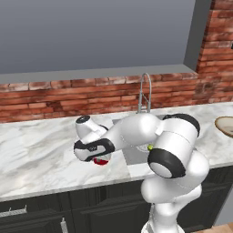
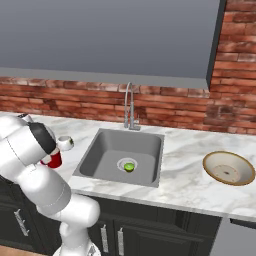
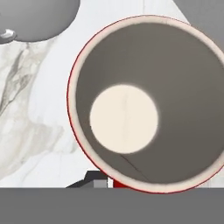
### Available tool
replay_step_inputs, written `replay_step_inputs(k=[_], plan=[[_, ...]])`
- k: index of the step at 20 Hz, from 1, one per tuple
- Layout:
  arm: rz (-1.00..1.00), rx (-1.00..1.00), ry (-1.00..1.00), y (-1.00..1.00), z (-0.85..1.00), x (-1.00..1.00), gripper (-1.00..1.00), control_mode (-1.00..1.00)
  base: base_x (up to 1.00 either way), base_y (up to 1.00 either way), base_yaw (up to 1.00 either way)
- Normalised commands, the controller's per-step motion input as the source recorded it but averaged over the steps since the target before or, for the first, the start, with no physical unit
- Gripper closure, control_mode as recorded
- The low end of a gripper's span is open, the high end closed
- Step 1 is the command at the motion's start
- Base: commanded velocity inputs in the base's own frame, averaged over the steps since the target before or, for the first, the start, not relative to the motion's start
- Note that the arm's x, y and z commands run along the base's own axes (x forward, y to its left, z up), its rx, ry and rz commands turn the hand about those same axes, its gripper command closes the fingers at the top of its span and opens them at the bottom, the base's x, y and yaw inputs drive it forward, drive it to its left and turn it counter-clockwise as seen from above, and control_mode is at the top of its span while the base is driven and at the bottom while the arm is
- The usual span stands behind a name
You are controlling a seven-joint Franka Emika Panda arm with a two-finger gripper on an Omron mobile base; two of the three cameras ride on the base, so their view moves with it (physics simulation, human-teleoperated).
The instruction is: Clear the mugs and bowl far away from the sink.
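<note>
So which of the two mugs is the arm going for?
The red mug, under the end effector left of the sink. The white mug sits free beside it.

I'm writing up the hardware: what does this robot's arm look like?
A glossy white arm of thick rounded segments, with black bands at the joints. No cables show. The tool sits under a black-banded wrist.

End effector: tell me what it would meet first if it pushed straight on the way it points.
The red mug. The end effector points down into its open mouth, so it would likely meet the mug's rim or pale inside bottom before the counter. Depth is unclear.
</note>
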Motion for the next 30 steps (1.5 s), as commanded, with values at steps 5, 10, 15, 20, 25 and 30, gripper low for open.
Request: replay_step_inputs(k=[5,10,15,20,25,30], plan=[[0.02,0.00,-0.05,-0.07,0.22,-0.25,1.00,-1.00,0.00,0.00,0.00],[0.18,0.01,-0.15,-0.29,0.97,-0.62,1.00,-1.00,0.00,0.00,0.00],[0.25,0.03,-0.10,-0.54,1.00,-0.61,1.00,-1.00,0.00,0.00,0.00],[0.24,0.05,-0.02,-0.97,0.91,-0.38,1.00,-1.00,0.00,0.00,0.00],[0.17,0.02,0.00,-1.00,0.94,-0.33,1.00,-1.00,0.00,0.00,0.00],[0.10,0.01,0.00,-1.00,0.70,-0.32,1.00,-1.00,0.00,0.00,0.00]])
